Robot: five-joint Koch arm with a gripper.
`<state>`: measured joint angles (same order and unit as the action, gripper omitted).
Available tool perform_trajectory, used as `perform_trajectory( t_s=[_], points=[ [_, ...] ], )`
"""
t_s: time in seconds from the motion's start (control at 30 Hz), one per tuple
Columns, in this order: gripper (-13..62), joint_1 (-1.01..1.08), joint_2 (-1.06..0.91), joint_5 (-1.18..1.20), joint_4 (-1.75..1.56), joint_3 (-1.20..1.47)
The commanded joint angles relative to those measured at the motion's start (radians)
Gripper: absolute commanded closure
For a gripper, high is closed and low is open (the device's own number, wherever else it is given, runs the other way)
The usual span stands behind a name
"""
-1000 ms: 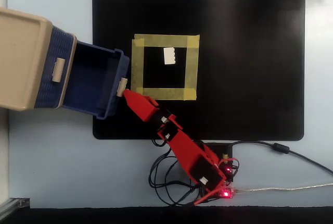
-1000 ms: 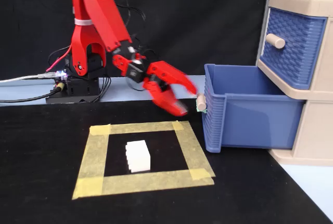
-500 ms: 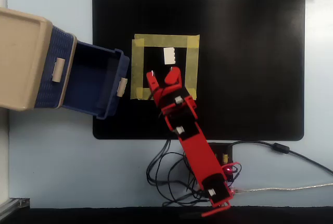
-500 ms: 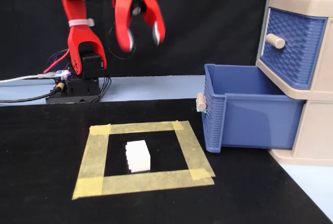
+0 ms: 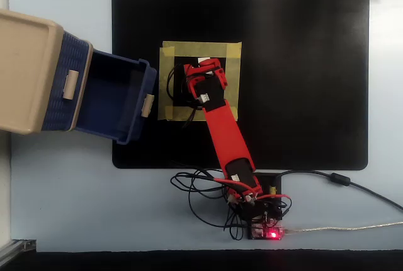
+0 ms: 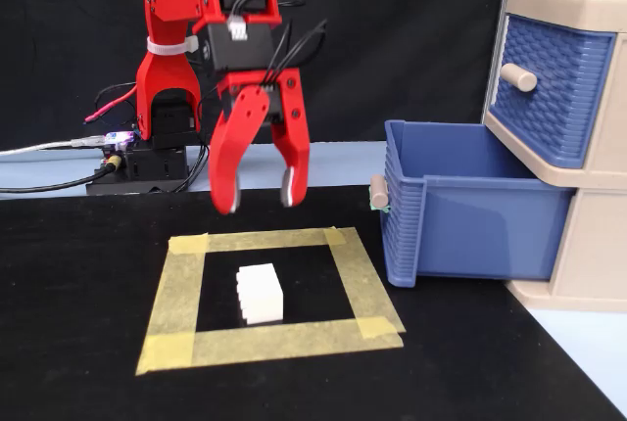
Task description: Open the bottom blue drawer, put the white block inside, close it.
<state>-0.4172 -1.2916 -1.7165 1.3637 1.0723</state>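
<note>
In the fixed view the beige drawer cabinet point(image 6: 568, 147) stood at the right with its bottom blue drawer point(image 6: 460, 206) pulled open toward the tape square point(image 6: 269, 294), above which the red gripper point(image 6: 257, 201) hung with jaws spread over the white block point(image 6: 260, 294) lying inside.

Overhead view straight down, far; fixed view low, close, facing the arm point(image 6: 186, 69) — tape square point(image 5: 200, 80) in both.
</note>
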Motion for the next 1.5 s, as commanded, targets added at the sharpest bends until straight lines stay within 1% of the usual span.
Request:
perform_trajectory(
  t_s=[0.0, 0.27, 0.53, 0.87, 0.97, 1.0, 1.03, 1.07, 1.13, 1.17, 1.23, 1.37, 1.4, 1.47],
  points=[
    [15.9, -0.011, 0.023, -0.052, -0.005, -0.058],
    [15.8, -0.009, 0.167, -0.061, 0.074, -0.213],
    [15.7, -0.008, 0.272, -0.063, 0.063, -0.215],
    [16.7, 0.006, 0.344, -0.063, 0.057, -0.213],
    [20.0, 0.012, 0.357, -0.063, 0.040, -0.215],
    [22.9, 0.017, 0.357, -0.061, 0.025, -0.215],
    [27.5, 0.021, 0.356, -0.061, 0.018, -0.216],
    [34.8, 0.025, 0.348, -0.063, 0.018, -0.216],
    [53.0, 0.040, 0.322, -0.067, 0.031, -0.215],
    [58.2, 0.054, 0.288, -0.072, 0.037, -0.213],
    [57.5, 0.066, 0.215, -0.077, 0.075, -0.216],
    [57.5, 0.052, -0.043, -0.140, 0.293, -0.282],
    [57.5, 0.017, -0.098, -0.224, 0.387, -0.322],
    [57.5, -0.135, -0.140, -0.414, 0.494, -0.383]
  ],
)
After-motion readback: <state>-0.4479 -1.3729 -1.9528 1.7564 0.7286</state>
